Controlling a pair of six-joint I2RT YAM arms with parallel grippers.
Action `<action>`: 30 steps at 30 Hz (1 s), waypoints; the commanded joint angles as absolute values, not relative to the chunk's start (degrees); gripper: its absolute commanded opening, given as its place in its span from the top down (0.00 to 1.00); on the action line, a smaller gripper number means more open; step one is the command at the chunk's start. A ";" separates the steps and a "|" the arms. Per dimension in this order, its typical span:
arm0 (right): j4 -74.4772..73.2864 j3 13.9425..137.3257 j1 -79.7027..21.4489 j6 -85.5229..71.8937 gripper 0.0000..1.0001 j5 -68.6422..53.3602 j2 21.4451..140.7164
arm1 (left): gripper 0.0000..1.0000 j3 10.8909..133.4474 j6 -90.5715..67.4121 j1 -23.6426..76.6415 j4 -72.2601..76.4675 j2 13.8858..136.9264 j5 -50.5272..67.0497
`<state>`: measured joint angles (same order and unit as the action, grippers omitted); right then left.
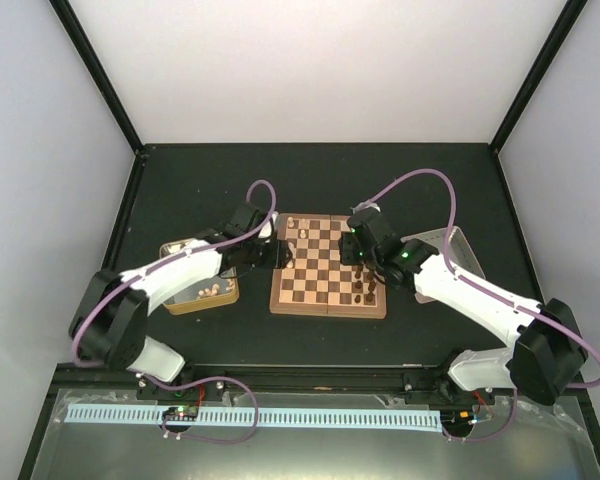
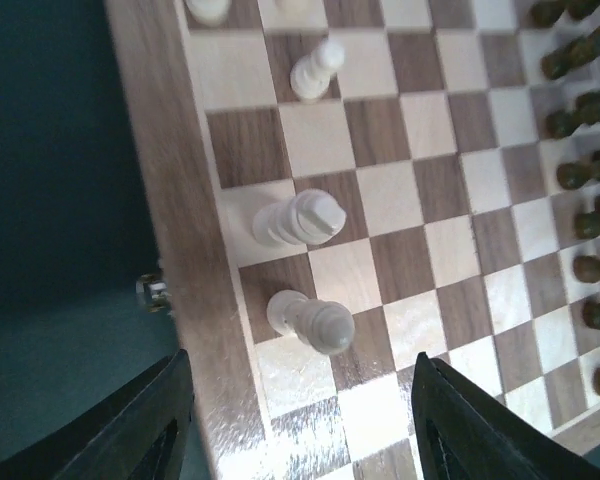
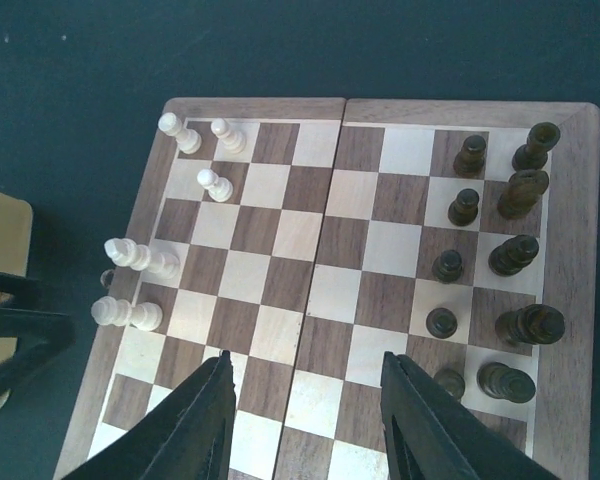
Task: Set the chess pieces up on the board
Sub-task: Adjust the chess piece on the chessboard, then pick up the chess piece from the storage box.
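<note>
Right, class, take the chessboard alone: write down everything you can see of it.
The chessboard is square and looks wooden, with light tan and dark brown squares inside a reddish-brown border. A seam runs across its middle, and a small metal clasp shows at one edge, so it probably folds. It lies flat on the dark table. Pale pieces stand along its left side, dark pieces in two rows along its right; the middle squares are bare.
</note>
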<state>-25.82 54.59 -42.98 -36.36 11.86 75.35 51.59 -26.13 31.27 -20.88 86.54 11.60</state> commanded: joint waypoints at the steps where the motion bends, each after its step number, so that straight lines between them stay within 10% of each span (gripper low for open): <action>1: -24.62 53.98 -42.67 -36.82 0.59 12.29 73.11 | 0.38 52.24 -27.30 31.35 -26.89 76.82 3.50; 12: -23.63 54.24 -42.65 -36.13 0.60 9.00 74.76 | 0.54 37.36 -37.79 18.39 -27.59 60.40 -11.10; 30: -25.36 55.45 -42.71 -35.76 0.60 8.51 75.70 | 0.43 43.07 -33.17 8.05 -24.88 83.69 -6.13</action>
<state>-24.91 54.48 -42.98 -36.14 8.38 75.44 39.31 -35.33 9.15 -26.72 80.77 -7.27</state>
